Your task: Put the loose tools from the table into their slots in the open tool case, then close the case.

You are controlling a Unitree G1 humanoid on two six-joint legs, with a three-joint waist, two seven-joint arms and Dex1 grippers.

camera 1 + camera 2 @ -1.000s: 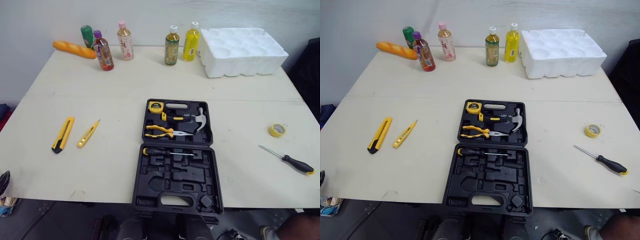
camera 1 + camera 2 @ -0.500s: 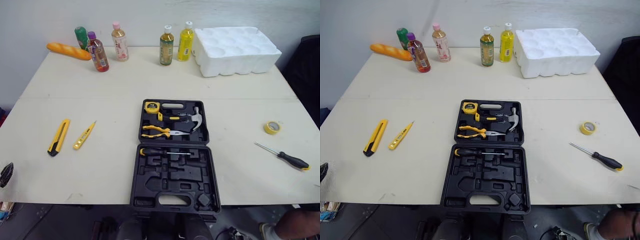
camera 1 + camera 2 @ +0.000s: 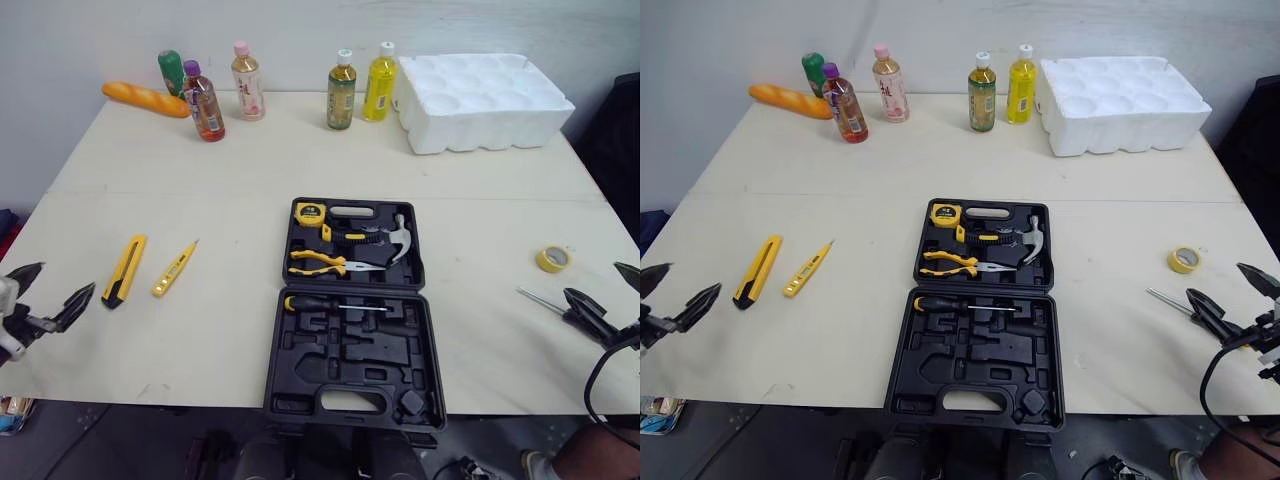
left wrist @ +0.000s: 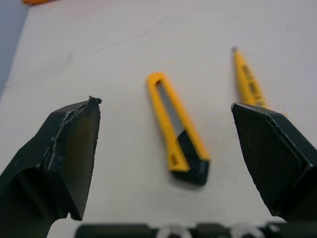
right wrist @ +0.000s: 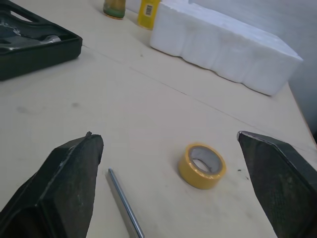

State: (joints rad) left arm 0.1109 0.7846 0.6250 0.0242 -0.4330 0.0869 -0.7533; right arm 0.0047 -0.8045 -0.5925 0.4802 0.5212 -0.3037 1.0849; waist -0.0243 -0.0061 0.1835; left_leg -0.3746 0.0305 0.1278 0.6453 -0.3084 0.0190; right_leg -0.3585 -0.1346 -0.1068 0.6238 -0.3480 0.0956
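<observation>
A: What is new over the table (image 3: 250, 150)?

B: Both claws have come up into sight. A moment ago there was barely a trace of them. The tool case (image 3: 300, 385) has not shifted. It lies open between the two claws, well apart from each, and most slots in its near half are bare.

A: How do the claws stand?

B: The left gripper (image 3: 62, 280) is spread wide and grips nothing. The utility knife (image 4: 178, 129) lies just ahead of it, in line with the gap between its fingers. The yellow tester pen (image 4: 249, 82) lies beside the knife, ahead of one fingertip. The right gripper (image 3: 592, 280) is just as wide and just as empty. It hangs over the handle end of the black screwdriver (image 5: 124, 203), whose shaft runs out ahead between the fingers. The tape roll (image 5: 202, 166) sits near, a little further ahead.

A: What does that mean for the job?

B: Most likely the reaching has only begun. Each claw looks lined up on a tool, but none is lifted, all four loose items are still out, and closing the case is a long way off.
</observation>
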